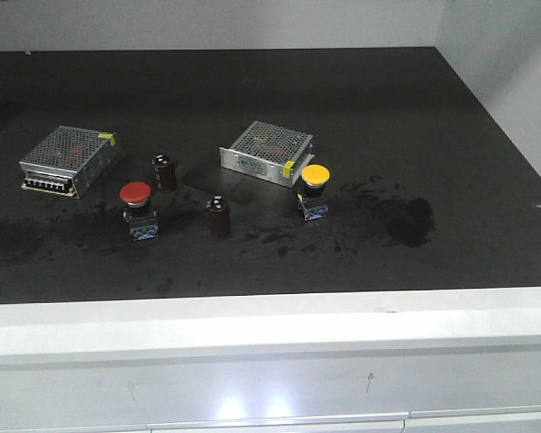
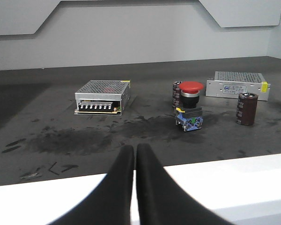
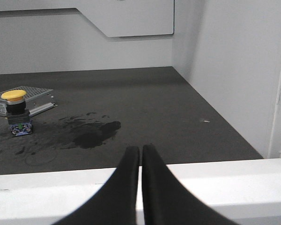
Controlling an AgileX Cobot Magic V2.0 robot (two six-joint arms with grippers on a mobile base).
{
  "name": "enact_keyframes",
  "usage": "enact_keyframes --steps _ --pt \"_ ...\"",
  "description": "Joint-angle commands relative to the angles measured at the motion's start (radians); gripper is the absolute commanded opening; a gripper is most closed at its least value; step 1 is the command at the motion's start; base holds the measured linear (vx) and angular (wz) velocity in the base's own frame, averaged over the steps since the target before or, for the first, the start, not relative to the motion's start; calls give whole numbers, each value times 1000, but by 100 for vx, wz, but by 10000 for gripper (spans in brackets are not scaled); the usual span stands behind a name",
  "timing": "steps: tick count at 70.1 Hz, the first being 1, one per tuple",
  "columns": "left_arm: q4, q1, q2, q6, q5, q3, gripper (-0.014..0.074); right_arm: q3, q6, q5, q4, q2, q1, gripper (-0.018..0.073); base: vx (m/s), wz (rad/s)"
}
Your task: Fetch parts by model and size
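Two switches are on the dark tabletop (image 1: 433, 117), both upright. The red-capped switch (image 1: 137, 209) stands left of centre, between the left power supply box (image 1: 69, 160) and the two capacitors (image 1: 165, 171). The yellow-capped switch (image 1: 315, 189) stands just in front of the right power supply box (image 1: 267, 152); whether they touch cannot be told.

Handling, judged: each switch is small, light and rigid. The domed cap looks smooth and likely to slip. The blocky base offers flat opposing sides, the better hold. Top-heavy, so a sideways nudge may tip it. The terminals at the foot should not be pinched.

Containers: no bin, tray or box to receive the parts shows in any view.

Left gripper (image 2: 131, 148): fingers pressed together, nothing between them, over the white ledge (image 1: 270, 325), well short of the red-capped switch. Right gripper (image 3: 140, 149): likewise closed and empty, well apart from the yellow-capped switch.
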Motion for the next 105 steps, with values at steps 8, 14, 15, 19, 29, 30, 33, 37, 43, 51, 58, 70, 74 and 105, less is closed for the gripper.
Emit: enact_keyframes --steps 8,14,15,19,29,30,33,37,43,51,58,70,74,105 --pt "-5 1 -11 -9 -78 -13 -6 6 -8 -75 -10 -6 -5 -10 0 0" --pt "-5 1 -11 -9 -79 -13 -6 6 -8 -75 -10 -6 -5 -10 0 0" --pt "-5 1 -11 -9 -80 -13 -6 6 -8 -75 -10 -6 -5 -10 0 0" --pt "-5 1 -11 -9 -81 -13 -6 6 -8 -75 -10 -6 -5 -10 0 0" --pt "-5 1 -11 -9 -81 -13 -6 6 -8 -75 -10 -6 -5 -10 0 0" --pt "-5 1 -11 -9 -81 -13 -6 6 -8 -75 -10 -6 -5 -10 0 0" --pt "-5 1 -11 -9 -81 -13 -6 6 -8 -75 -10 -6 -5 -10 0 0" --pt "-5 1 -11 -9 -82 -13 -6 6 -8 -75 -10 -6 -5 -10 0 0" --pt "-5 1 -11 -9 -82 -13 -6 6 -8 -75 -10 -6 -5 -10 0 0" --pt "-5 1 -11 -9 -82 -13 -6 6 -8 -75 -10 -6 -5 -10 0 0" --pt "-5 1 -11 -9 -92 -13 -6 6 -9 -84 -10 -6 -5 -10 0 0" --pt "-31 1 -11 -76 -179 -41 -6 0 -7 -147 -17 -6 -5 -10 0 0" --pt "-30 1 -8 -76 -217 -62 -6 -19 -6 -182 -9 -6 -5 -10 0 0" --pt "-30 1 416 -8 -119 -518 -6 -441 -7 -142 -10 383 -4 -10 0 0"
